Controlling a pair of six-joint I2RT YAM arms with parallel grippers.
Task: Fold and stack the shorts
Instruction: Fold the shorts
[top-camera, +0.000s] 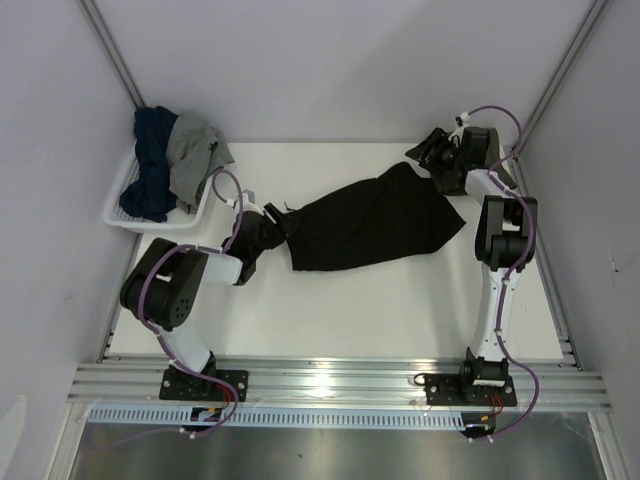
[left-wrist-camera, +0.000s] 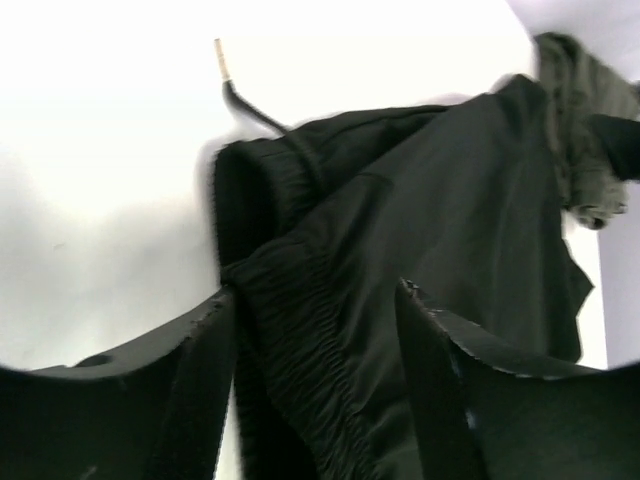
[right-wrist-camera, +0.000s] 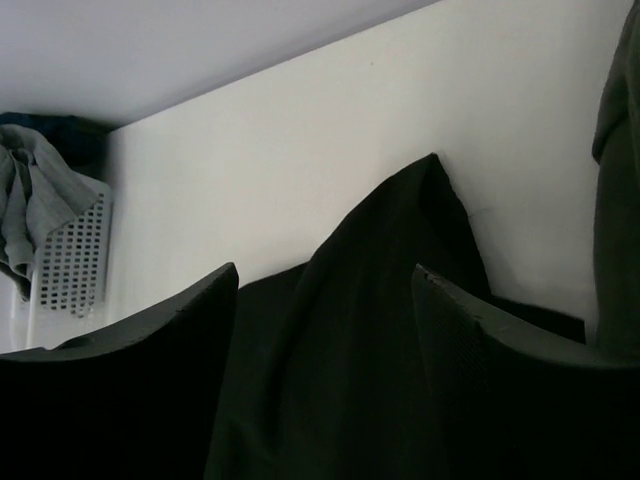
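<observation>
The black shorts (top-camera: 375, 220) lie spread across the middle of the white table, waistband to the left. My left gripper (top-camera: 272, 228) is low at that waistband. In the left wrist view its fingers stand wide apart with the gathered waistband (left-wrist-camera: 310, 330) between them, not pinched. My right gripper (top-camera: 432, 160) is at the shorts' far right corner. Its fingers are also wide apart with nothing between them, above the black cloth (right-wrist-camera: 350, 330). Olive-green cloth (left-wrist-camera: 585, 130) shows beside the right gripper, and at the right edge of the right wrist view (right-wrist-camera: 620, 180).
A white basket (top-camera: 125, 215) with navy and grey clothes stands at the back left, close to the left arm's elbow. A black drawstring with a tan tip (left-wrist-camera: 222, 60) trails from the waistband onto the table. Grey walls close in on both sides.
</observation>
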